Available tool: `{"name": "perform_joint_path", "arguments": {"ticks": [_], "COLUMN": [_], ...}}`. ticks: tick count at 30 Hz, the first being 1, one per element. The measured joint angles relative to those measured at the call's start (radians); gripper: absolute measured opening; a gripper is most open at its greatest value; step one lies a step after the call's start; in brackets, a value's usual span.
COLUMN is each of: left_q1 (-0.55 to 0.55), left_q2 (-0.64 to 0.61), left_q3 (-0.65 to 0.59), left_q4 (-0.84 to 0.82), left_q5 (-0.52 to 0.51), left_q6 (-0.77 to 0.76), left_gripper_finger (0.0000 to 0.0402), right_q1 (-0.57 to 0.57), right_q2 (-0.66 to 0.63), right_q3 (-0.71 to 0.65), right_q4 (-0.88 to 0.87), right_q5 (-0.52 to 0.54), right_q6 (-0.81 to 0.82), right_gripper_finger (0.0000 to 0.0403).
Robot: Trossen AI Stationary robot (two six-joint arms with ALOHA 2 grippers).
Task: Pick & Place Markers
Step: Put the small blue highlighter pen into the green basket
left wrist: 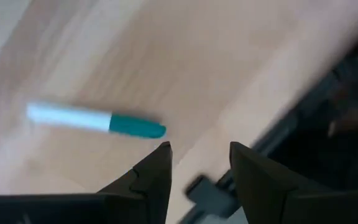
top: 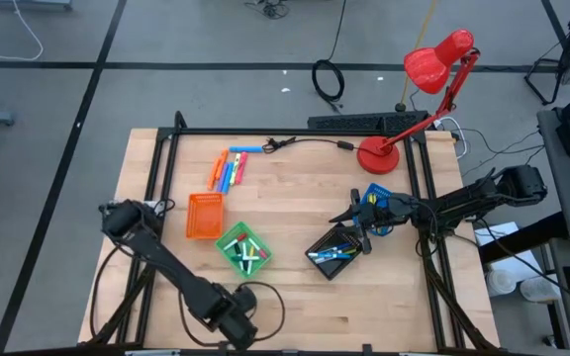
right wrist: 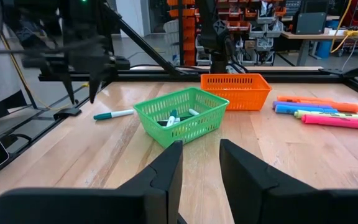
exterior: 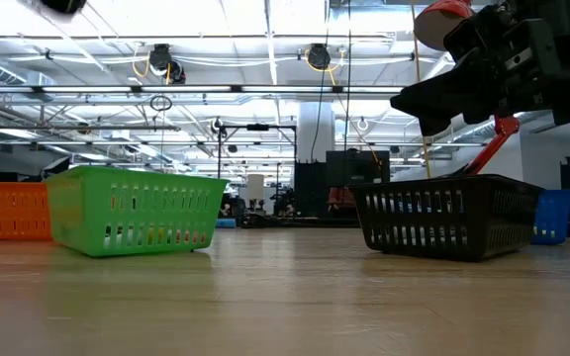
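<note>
A teal-and-white marker (left wrist: pixel 98 121) lies flat on the wood near the table's front edge, also visible in the right wrist view (right wrist: pixel 114 114). My left gripper (left wrist: pixel 199 152) hangs open just above and beside it (right wrist: pixel 82 93), touching nothing. Several chunky markers (top: pixel 230 168) in orange, blue, yellow and pink lie side by side toward the far edge. More markers lie in the green tray (top: pixel 242 247) and the black tray (top: pixel 334 252). My right gripper (right wrist: pixel 201 149) is open and empty, hovering over the table's right part (top: pixel 359 213) by the black tray.
An orange tray (top: pixel 204 215) stands beside the green one, and a blue tray (top: pixel 378 196) lies under the right arm. A red desk lamp (top: pixel 433 89) and a black cable (top: pixel 310 143) sit at the far edge. Bare wood (top: pixel 295 307) fills the near middle.
</note>
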Motion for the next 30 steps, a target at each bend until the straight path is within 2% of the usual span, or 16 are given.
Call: {"name": "perform_joint_path", "arguments": {"ticks": [2,5,13,20,30], "left_q1": [0.000,0.003,0.000,-0.009,-0.011], "left_q2": [0.018,0.036,0.066,0.066,0.063], "left_q3": [0.000,0.000,0.000,0.000,-0.108], "left_q4": [-0.006,-0.020,-0.123,-0.225,-0.060], "left_q5": [-0.004,-0.033,-0.051,-0.043,-0.028], "left_q6": [-0.190,-0.388,-0.651,-0.799,-0.810], "left_gripper_finger": [0.0163,0.0163,0.0163,0.0163,0.0163], "right_q1": [0.000,0.000,0.000,0.000,0.000], "right_q2": [0.000,0.000,0.000,0.000,0.000], "right_q3": [0.000,0.000,0.000,0.000,0.000], "right_q4": [0.000,0.000,0.000,-0.001,0.000], "right_q5": [0.000,0.000,0.000,0.000,0.000], "right_q6": [0.000,0.000,0.000,0.000,0.000], "right_gripper_finger": [0.0093,0.0093,0.0093,0.0093,0.0093]}}
